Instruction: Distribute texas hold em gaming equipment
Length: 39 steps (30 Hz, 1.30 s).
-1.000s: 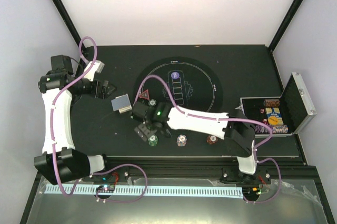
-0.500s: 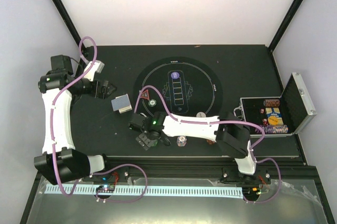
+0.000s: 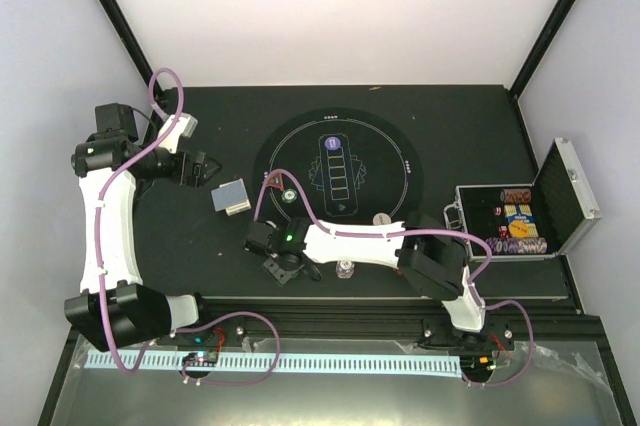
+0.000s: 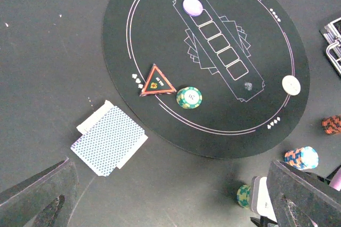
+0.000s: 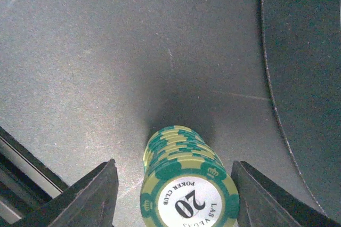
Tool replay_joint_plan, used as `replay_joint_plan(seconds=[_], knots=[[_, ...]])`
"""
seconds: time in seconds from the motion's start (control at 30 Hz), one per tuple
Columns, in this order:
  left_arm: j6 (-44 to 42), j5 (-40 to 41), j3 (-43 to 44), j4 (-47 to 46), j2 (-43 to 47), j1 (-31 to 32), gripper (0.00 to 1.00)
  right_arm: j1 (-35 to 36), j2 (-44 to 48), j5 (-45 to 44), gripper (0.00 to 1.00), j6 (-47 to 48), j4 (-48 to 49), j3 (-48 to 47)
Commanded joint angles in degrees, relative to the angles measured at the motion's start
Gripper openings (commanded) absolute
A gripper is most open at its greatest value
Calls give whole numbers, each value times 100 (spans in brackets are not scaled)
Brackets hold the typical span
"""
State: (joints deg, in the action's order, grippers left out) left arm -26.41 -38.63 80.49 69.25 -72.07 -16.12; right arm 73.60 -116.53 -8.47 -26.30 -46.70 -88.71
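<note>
Seen from above, the right gripper [image 3: 283, 264] hangs low near the table's front edge, and its outstretched arm passes close by a lone chip [image 3: 345, 268] that a careless sweep could scatter. The left wrist view shows the left gripper [image 4: 170, 165] spread and empty, overlooking blue-backed cards [image 4: 109, 139] lying just off the round mat [image 4: 154, 24]. In the right wrist view, half-parted fingers [image 5: 90, 195] flank without touching a green chip stack [image 5: 184, 184] on bare table. A clipped side would likely topple the slightly staggered column, whose top chip is marked "20".

Left hand [image 4: 170, 200] spread wide, right hand [image 5: 175, 184] half open.
</note>
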Motion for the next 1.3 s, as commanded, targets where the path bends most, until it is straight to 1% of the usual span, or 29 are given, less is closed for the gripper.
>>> replay_joint_plan(seconds=[0.0,0.1,0.3,0.33,0.4,0.73,1.27], knots=[[-22,-134,164,79,-17,-46,99,35,-66,-87,58,-69,72,141],[-38,-125,177,90,-3,-43,99,36,-33,-101,55,-100,127,236],[-54,-99,162,90,16,-50,99,37,7,-119,41,-113,178,236],[-49,-104,153,89,18,-45,99,35,23,-125,40,-109,174,221],[-55,-111,141,100,18,-49,99,35,30,-124,41,-100,158,199],[-95,-154,118,122,27,-49,99,36,109,-151,48,-103,90,196],[-110,-277,59,129,11,-43,99,34,133,-259,49,-66,-66,30]])
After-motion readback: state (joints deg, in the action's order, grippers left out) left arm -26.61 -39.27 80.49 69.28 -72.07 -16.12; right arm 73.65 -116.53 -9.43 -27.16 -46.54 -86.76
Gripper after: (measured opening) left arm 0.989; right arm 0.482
